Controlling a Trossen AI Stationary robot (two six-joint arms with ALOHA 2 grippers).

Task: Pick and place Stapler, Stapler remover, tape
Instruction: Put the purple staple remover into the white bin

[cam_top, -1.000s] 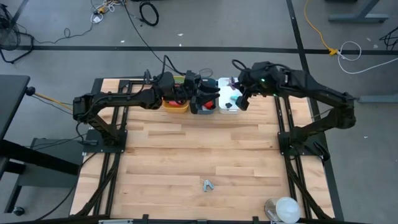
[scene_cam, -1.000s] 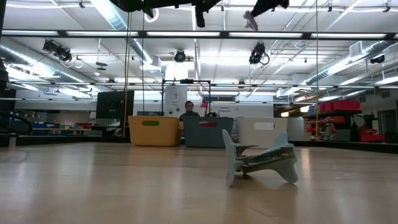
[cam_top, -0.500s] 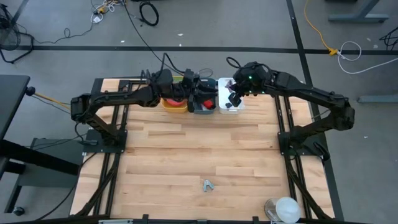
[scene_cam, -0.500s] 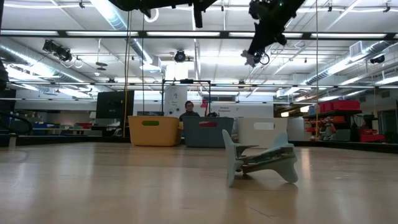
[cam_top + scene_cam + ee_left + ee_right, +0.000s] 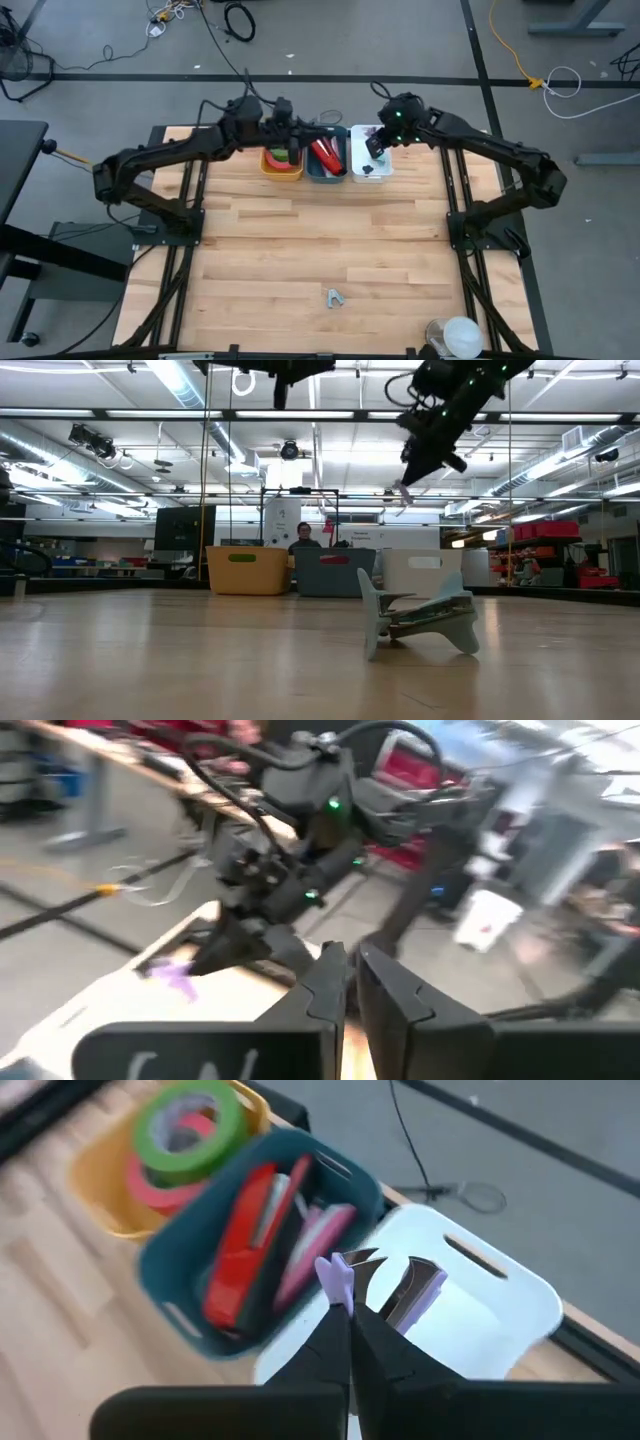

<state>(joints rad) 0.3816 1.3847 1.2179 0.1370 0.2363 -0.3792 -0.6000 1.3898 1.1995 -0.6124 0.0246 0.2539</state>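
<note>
My right gripper [image 5: 376, 148] hangs over the white bin [image 5: 383, 172], shut on a purple staple remover [image 5: 385, 1285]; in the low view it shows high up [image 5: 405, 488]. My left gripper [image 5: 291, 133] is shut and empty, raised above the yellow bin [image 5: 268, 168]; its fingers [image 5: 345, 982] point at the right arm. A green tape roll [image 5: 190, 1120] lies on a pinkish-red roll [image 5: 150, 1185] in the yellow bin. A red stapler [image 5: 240, 1245] and a pink one [image 5: 315, 1245] lie in the blue bin [image 5: 165, 1275]. A grey staple remover [image 5: 335, 296] rests on the table near the front edge. My right gripper pinches one purple wing [image 5: 336, 1277] of the staple remover between its two fingers, coming from above and pointing down. The remover is lifted clear over the white bin, its black jaws and other wing [image 5: 425, 1290] sticking out beyond the fingertips.
The three bins stand in a row at the table's far edge. A dark item [image 5: 368, 171] lies in the white bin. A white round object [image 5: 458, 335] sits at the near right corner. A person [image 5: 303, 538] shows behind the bins. Bare wood lies between bins and grey remover.
My right gripper has come down and toward the table's far edge, and now hangs over the white bin with the purple remover. My left gripper has pulled back from over the blue bin toward the table's left and far edge, to above the yellow bin.
</note>
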